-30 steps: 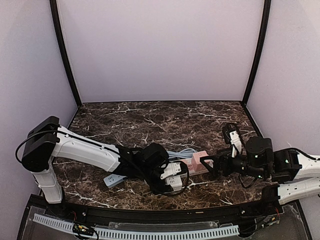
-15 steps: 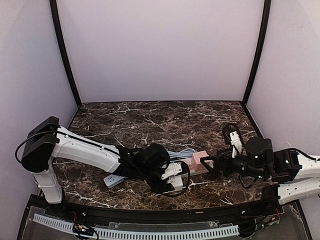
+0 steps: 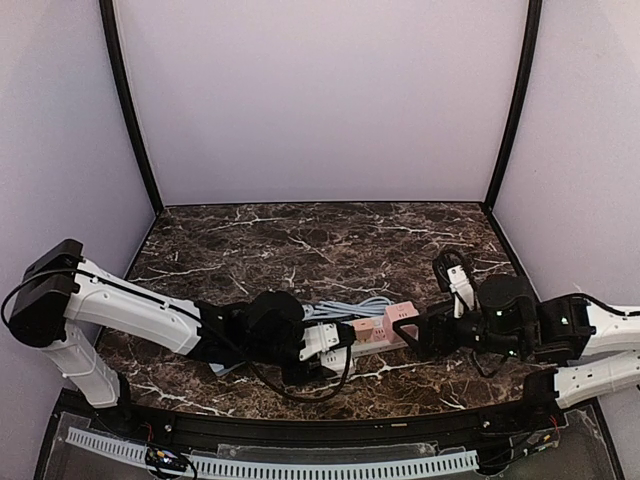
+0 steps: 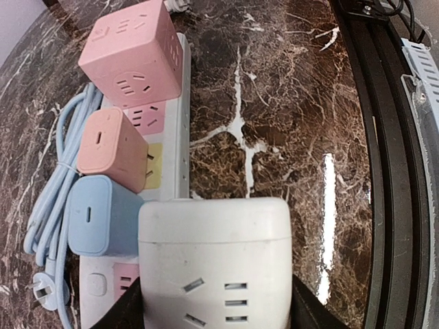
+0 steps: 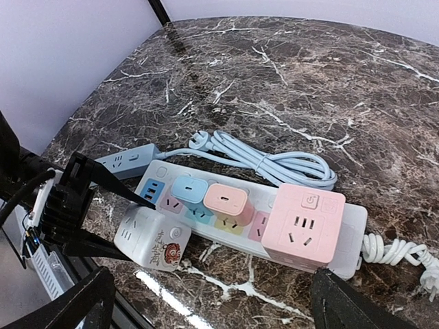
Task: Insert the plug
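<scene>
Left claw (image 4: 214,310) was clamped on the white cube (image 4: 212,240), right claw (image 5: 211,284) apart by the strip (image 4: 182,130); cube judged to need squaring over a free socket (image 4: 148,118) before pressing.

No wording is legible to me: the red print on the white cube adapter (image 5: 152,238) is unreadable, while the pink cube socket (image 5: 302,225) shows a power-button symbol.

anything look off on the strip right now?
The pink charger on the power strip sits flush with no prongs showing, so it looks fully seated. The white cube adapter is clamped in the left end effector, not yet plugged in.
</scene>
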`<act>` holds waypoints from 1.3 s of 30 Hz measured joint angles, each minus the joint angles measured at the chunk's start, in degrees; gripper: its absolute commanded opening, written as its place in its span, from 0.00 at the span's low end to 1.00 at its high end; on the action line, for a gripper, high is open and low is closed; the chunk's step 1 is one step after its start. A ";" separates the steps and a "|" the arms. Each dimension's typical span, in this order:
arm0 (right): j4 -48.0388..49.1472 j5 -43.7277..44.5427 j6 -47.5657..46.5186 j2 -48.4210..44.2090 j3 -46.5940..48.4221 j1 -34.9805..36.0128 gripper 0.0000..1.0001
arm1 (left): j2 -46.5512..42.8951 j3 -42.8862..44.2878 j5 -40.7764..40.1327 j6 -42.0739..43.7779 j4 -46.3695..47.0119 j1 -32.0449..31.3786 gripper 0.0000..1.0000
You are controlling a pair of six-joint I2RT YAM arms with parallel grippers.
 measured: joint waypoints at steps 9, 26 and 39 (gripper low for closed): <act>2.40 -6.64 3.28 8.46 6.21 -0.02 0.99 | -7.65 -8.74 -2.80 2.23 12.24 0.00 0.01; 7.69 -28.89 10.93 29.75 22.18 -0.70 0.99 | -14.32 -20.13 -6.49 3.34 27.39 -0.04 0.01; 10.01 -38.27 15.02 35.71 25.97 -0.76 0.99 | -19.56 -24.85 -9.53 3.93 32.79 -0.09 0.01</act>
